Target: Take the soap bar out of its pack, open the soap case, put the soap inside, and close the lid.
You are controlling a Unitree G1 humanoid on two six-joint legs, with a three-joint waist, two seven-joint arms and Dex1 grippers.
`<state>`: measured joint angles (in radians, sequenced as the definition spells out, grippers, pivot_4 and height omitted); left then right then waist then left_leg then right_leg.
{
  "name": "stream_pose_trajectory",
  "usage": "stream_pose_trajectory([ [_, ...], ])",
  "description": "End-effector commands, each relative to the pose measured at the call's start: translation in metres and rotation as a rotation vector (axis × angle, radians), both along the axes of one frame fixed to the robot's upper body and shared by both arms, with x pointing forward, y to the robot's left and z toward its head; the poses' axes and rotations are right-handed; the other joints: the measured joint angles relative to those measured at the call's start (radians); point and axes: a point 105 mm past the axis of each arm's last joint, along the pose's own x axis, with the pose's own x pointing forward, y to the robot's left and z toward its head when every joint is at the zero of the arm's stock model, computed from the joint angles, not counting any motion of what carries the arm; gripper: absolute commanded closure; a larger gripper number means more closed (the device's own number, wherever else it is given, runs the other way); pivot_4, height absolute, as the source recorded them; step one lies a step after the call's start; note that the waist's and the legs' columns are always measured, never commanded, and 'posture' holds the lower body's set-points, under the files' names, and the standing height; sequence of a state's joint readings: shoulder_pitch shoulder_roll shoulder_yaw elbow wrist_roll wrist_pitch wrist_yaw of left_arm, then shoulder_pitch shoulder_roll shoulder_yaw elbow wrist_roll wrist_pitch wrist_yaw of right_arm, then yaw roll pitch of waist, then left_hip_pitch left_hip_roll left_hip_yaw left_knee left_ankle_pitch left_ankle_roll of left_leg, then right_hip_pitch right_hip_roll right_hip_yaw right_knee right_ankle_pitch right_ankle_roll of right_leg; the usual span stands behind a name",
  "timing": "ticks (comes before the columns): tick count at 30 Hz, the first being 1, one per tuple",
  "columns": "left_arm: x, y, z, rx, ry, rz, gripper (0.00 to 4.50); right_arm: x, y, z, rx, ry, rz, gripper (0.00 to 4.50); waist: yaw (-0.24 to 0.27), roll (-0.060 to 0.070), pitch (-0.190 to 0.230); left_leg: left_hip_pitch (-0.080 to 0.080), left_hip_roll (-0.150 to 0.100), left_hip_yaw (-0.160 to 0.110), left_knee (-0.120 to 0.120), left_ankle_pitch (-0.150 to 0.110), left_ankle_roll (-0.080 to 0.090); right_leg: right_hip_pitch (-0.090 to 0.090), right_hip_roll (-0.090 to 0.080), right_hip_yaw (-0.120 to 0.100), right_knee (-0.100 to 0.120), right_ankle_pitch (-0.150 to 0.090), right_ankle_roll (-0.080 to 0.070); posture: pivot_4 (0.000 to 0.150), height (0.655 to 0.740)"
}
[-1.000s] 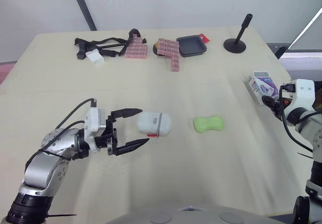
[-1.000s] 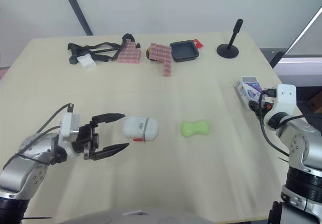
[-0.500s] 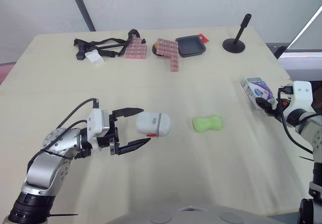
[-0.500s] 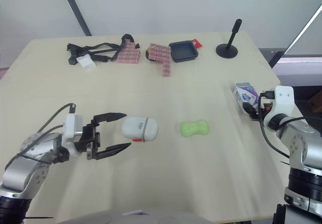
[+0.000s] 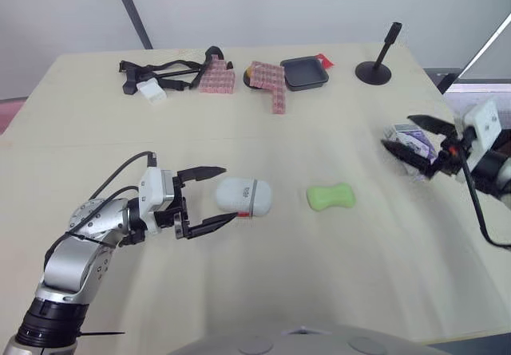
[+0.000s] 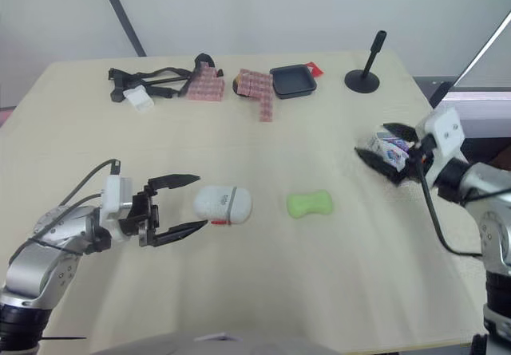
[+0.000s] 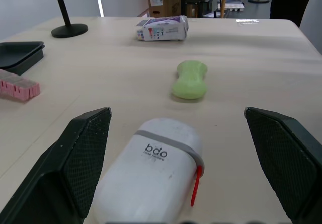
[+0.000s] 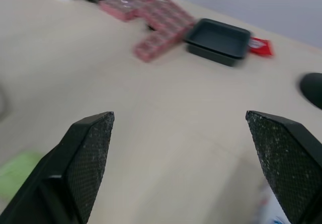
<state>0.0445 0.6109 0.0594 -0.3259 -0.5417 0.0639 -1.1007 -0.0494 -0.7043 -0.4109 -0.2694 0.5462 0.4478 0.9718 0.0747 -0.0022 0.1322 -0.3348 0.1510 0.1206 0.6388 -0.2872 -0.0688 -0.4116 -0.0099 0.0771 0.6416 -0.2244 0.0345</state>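
Since a second ago our right claw (image 5: 398, 132) has let go of the soap pack (image 7: 162, 27) and spread its fingers wide. The pack now lies flat on the tabletop (image 5: 319, 124) near its right edge, and that claw holds nothing. Our left claw (image 5: 227, 195) has eased a little closer to the soap case (image 5: 243, 197).

Nearest us, the left claw is wide open and grips nothing, with its fingertips on either side of the case's near end. We cannot tell whether they touch it. The white case lies on its side with the lid closed, and a small red tab (image 7: 194, 193) shows at its seam. Just beyond it the green soap bar (image 5: 330, 197) rests bare on the tabletop, apart from both case and pack. Farther back sit the pink blocks (image 5: 270, 79), a black tray (image 5: 303, 72), a black stand (image 5: 375, 69) and some black straps (image 5: 164, 72).

We judge the unpacking done and the opening of the case in hand. Next the left claw likely needs to close on the case body and steady it, while the right claw comes across to lift the lid.
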Motion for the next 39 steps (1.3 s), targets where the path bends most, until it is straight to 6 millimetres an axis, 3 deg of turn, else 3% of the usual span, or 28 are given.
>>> stream_pose_trajectory([
  [1,0.002,0.003,0.005,0.028,-0.025,-0.008,0.0,-0.032,0.015,-0.01,-0.015,-0.044,0.197,0.01,0.002,0.0,0.0,-0.001,0.002,0.0,0.0,0.0,0.001,0.0,-0.001,-0.001,-0.001,0.0,0.0,0.15,0.74],
  [5,0.002,0.003,0.003,0.081,-0.033,-0.051,0.0,-0.061,0.019,-0.05,-0.144,-0.003,0.383,0.01,-0.007,-0.001,-0.001,-0.002,0.001,0.0,0.0,0.001,0.003,-0.001,-0.003,-0.002,-0.001,0.0,0.0,0.15,0.74],
  [9,0.008,0.006,0.003,0.125,-0.063,-0.076,0.0,-0.069,0.015,-0.063,-0.172,0.011,0.446,0.01,-0.027,-0.001,-0.001,-0.001,0.0,0.0,0.001,0.001,0.008,0.0,-0.006,-0.003,0.0,-0.003,-0.005,0.15,0.74],
  [16,0.024,0.01,-0.004,0.258,-0.059,-0.161,0.0,-0.058,0.01,-0.063,-0.124,0.011,0.397,0.01,-0.035,-0.001,-0.001,0.0,-0.001,0.0,0.001,0.002,0.015,-0.001,-0.007,-0.006,0.002,-0.003,-0.006,0.15,0.74],
  [22,0.042,0.002,-0.008,0.342,-0.091,-0.227,0.0,-0.059,0.017,-0.062,-0.133,0.018,0.443,0.01,-0.034,-0.001,-0.001,-0.001,-0.003,0.0,0.002,0.004,0.018,-0.003,-0.013,-0.009,0.006,-0.004,-0.008,0.15,0.74],
  [39,0.054,-0.019,-0.028,0.471,-0.1,-0.333,0.0,-0.064,0.017,-0.071,-0.165,0.02,0.462,0.01,-0.019,-0.001,-0.001,-0.009,-0.003,0.001,0.004,0.004,0.019,-0.005,-0.018,-0.02,0.009,-0.006,-0.011,0.15,0.74],
])
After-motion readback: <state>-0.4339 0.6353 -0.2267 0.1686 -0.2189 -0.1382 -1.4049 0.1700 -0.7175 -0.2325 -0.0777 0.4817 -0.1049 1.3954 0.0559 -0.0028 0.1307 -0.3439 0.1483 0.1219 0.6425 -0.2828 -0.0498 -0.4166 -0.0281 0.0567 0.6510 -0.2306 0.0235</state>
